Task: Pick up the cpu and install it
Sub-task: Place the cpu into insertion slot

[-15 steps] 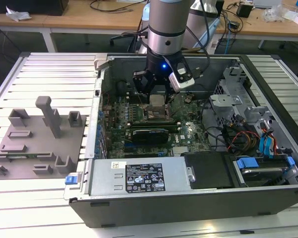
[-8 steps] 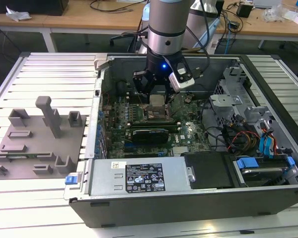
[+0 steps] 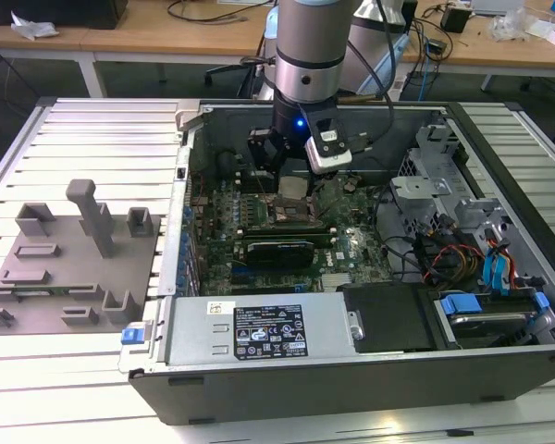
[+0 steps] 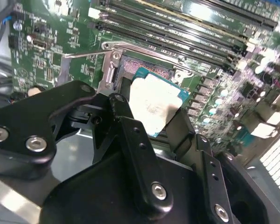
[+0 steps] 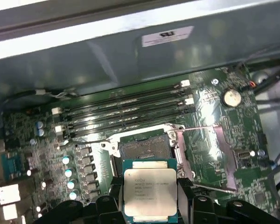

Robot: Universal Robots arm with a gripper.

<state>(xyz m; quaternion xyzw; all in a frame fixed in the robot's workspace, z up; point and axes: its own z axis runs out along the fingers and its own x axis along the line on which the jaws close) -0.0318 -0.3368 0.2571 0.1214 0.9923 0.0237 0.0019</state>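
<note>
Jaws clamped on the cpu (image 5: 150,191) above the open socket (image 5: 142,149) inside the case (image 3: 351,381).

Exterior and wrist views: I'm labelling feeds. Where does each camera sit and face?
Exterior view: off the arm, high, facing down into the open computer case; the arm shows.
First wrist view: at the wrist, facing the socket past the gripper.
Second wrist view: at the wrist, facing the motherboard across the gripper's black links.
Shared: both wrist views show the cpu held in the gripper.
</note>
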